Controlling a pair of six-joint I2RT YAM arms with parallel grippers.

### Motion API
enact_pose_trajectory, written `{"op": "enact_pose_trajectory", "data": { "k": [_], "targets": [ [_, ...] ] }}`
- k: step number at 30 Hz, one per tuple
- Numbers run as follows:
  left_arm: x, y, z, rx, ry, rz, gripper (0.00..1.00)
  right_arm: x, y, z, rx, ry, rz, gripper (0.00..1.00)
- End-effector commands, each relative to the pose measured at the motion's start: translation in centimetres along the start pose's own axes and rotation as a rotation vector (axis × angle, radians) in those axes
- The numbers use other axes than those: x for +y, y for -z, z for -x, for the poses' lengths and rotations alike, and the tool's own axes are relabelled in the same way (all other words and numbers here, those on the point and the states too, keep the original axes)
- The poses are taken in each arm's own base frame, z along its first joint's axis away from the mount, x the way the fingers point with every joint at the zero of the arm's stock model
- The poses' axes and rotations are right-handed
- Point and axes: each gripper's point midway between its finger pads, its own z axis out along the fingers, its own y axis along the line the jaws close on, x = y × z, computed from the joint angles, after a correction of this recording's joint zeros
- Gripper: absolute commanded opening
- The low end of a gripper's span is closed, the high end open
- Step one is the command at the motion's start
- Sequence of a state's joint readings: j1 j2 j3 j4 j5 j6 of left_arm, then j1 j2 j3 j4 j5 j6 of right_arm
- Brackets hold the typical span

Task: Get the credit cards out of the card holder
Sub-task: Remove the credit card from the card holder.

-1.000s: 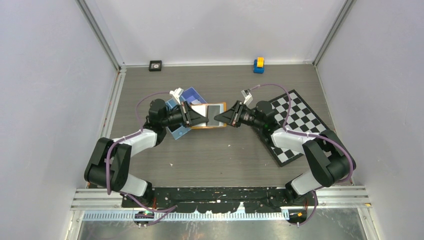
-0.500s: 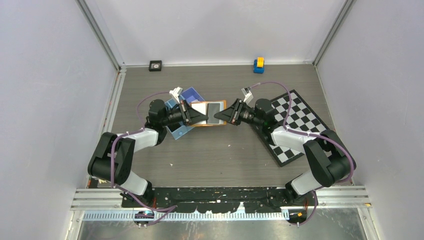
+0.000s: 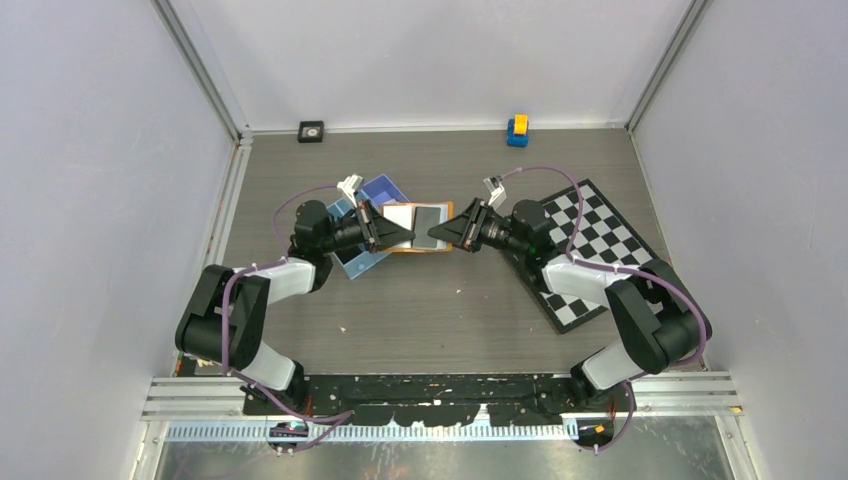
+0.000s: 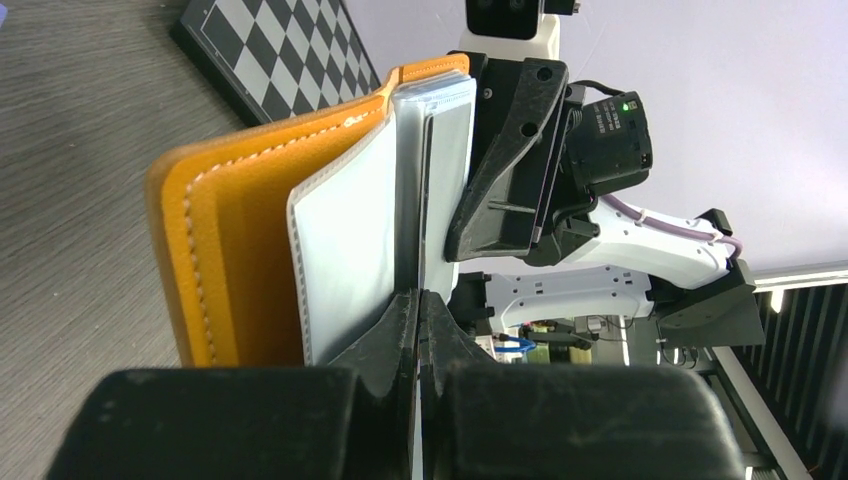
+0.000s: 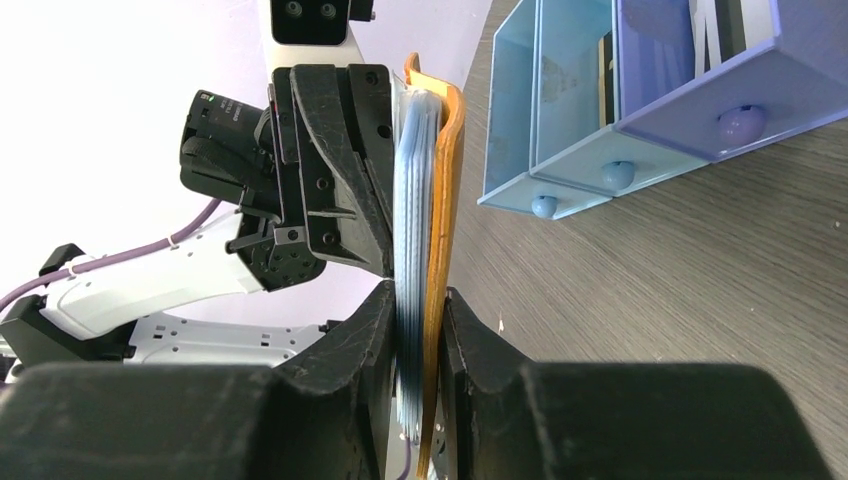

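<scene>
The orange card holder [image 3: 425, 249] hangs open between my two grippers over the table's middle, its pale pages facing up. In the left wrist view the card holder [image 4: 240, 230] stands on edge with white sleeves [image 4: 350, 250] fanned out. My left gripper [image 4: 421, 300] is shut on a thin credit card [image 4: 412, 230] that shows edge-on between the sleeves. My right gripper [image 5: 418, 300] is shut on the orange cover [image 5: 440, 220] and the pale blue stack of sleeves [image 5: 410, 200] beside it. From above, the left gripper [image 3: 408, 233] and the right gripper [image 3: 438, 236] nearly meet tip to tip.
A blue three-compartment tray [image 3: 385, 190] sits under and behind the left wrist; the tray [image 5: 640, 90] holds a few cards. A chessboard [image 3: 590, 250] lies under the right arm. A yellow-and-blue toy [image 3: 517, 130] and a small black square [image 3: 311, 131] rest by the back wall.
My left gripper has closed fully onto the card's edge and its arm has shifted slightly. The right gripper keeps its hold on the card holder.
</scene>
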State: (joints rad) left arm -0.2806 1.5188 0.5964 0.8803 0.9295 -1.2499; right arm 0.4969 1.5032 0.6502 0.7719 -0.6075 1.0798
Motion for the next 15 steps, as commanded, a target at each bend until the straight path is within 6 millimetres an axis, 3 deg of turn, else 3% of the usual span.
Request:
{"op": "enact_pose_trajectory", "data": {
  "k": [1, 5, 10, 13, 15],
  "targets": [
    [-0.78, 0.70, 1.10, -0.042, -0.048, -0.028, 0.00, 1.58, 0.58, 0.86, -0.028, 0.029, 0.063, 0.25],
    [-0.43, 0.94, 1.28, -0.052, -0.042, -0.011, 0.00, 1.43, 0.83, 1.19, -0.042, 0.022, 0.058, 0.26],
    [-0.22, 1.05, 1.31, -0.055, -0.047, 0.008, 0.00, 1.45, 0.89, 1.39, -0.048, 0.021, 0.061, 0.19],
    [-0.07, 1.08, 1.28, -0.056, -0.048, 0.021, 0.00, 1.44, 0.94, 1.44, -0.048, 0.020, 0.061, 0.05],
    [0.04, 1.12, 1.28, -0.056, -0.048, 0.028, 0.00, 1.43, 0.97, 1.52, -0.051, 0.019, 0.060, 0.02]
  ]
}}
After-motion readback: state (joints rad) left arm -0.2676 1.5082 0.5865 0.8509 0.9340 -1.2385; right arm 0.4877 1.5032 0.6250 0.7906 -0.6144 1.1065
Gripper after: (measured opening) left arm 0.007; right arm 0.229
